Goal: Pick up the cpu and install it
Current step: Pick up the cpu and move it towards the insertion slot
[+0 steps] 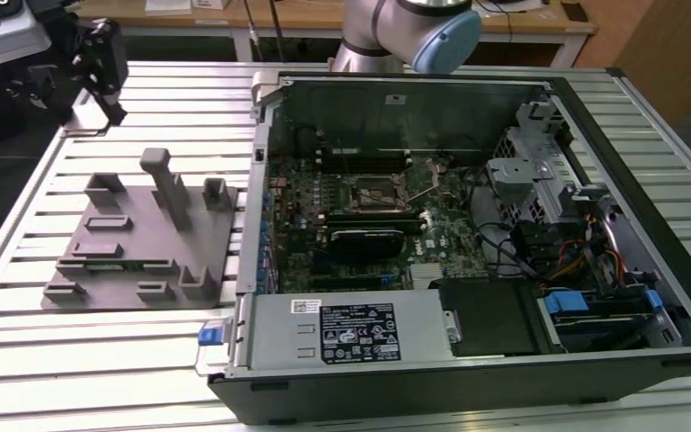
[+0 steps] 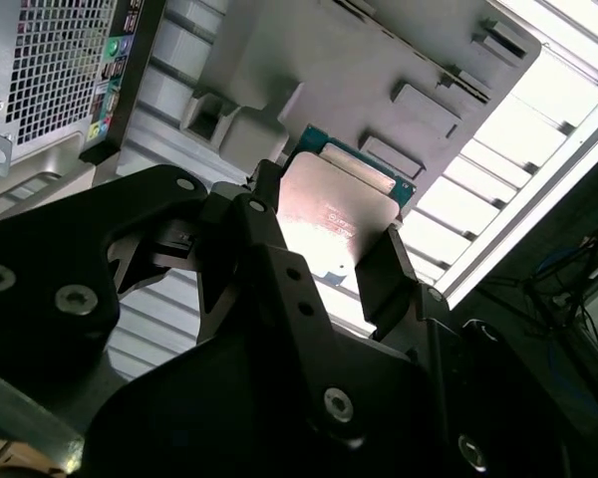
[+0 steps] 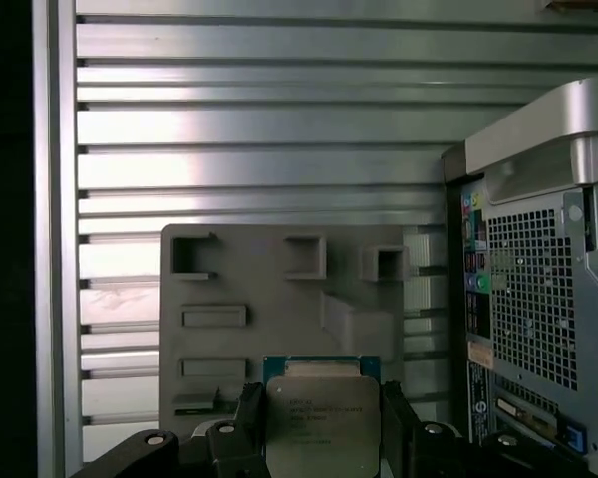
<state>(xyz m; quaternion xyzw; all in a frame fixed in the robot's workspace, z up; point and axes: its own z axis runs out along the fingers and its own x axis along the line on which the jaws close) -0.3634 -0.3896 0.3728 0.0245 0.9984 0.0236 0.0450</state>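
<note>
Computer case [image 1: 442, 112]: lies open on the slatted table [image 1: 33, 346], toward the exterior view's right.
Holder block [image 1: 130, 256]: on the table just beside the case, at the exterior view's left of it.
Power-supply box [image 1: 345, 330]: inside the case, along its near wall.
Socket [image 1: 376, 191]: inside the case, mid-board, behind the power-supply box.
Arm base [image 1: 406, 31]: behind the case's far wall.
Gripper [image 3: 324, 426]: outside the case, on the holder block's side.
Cpu [image 3: 321, 413]: outside the case, clamped between the gripper's fingers; the first wrist view has it in front of the holder block.
</note>
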